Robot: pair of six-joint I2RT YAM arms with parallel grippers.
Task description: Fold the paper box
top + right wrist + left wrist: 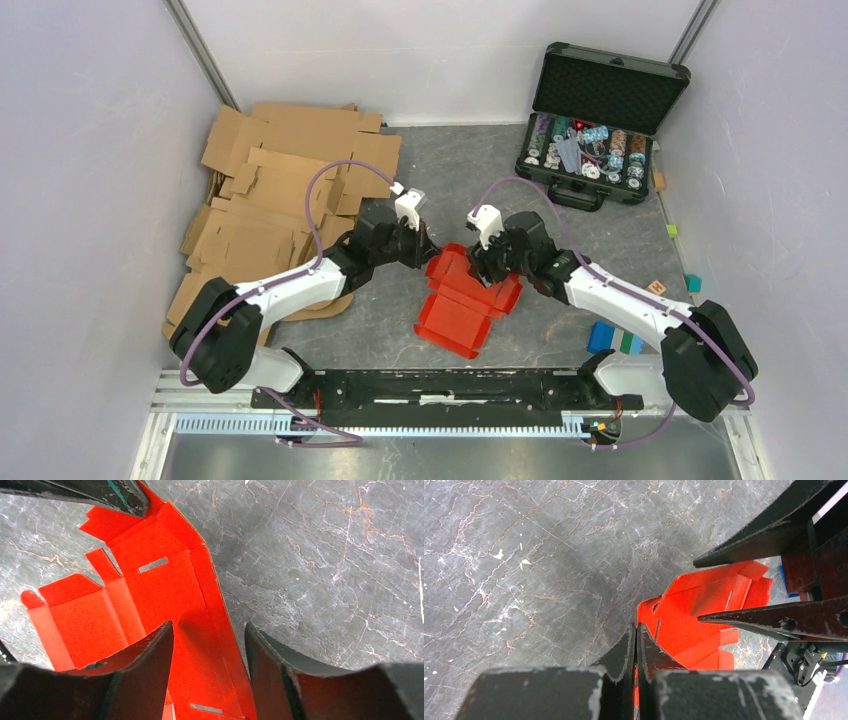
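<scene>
Paper box (462,305) lies mid-counter, between the two arms, just ahead of their bases. Part formed: some side panels stand up and the near panel lies flat on the counter (450,165).

Left tool (636,632): fingers pressed together, pinching an upright red edge at the box's left side (a sliver of red shows between the pads).

Right tool (209,640): fingers spread, astride a long side strip of the box, nothing gripped yet.

Handling, my reading:
- Thin paperboard, very light. Likely to skate on the smooth stone-look counter unless one side is pinned.
- Stiff only within a panel; it gives readily at the scored creases. A hard squeeze mid-panel would dent or kink it.
- Best hold is a flap's free edge, close to its crease, fingers across the sheet's thickness.
- The slot (153,564) cut in the panel looks meant for a tab; tabs are small and would buckle if pushed off-line.
- One tool anchors, the other turns the wall up.
</scene>
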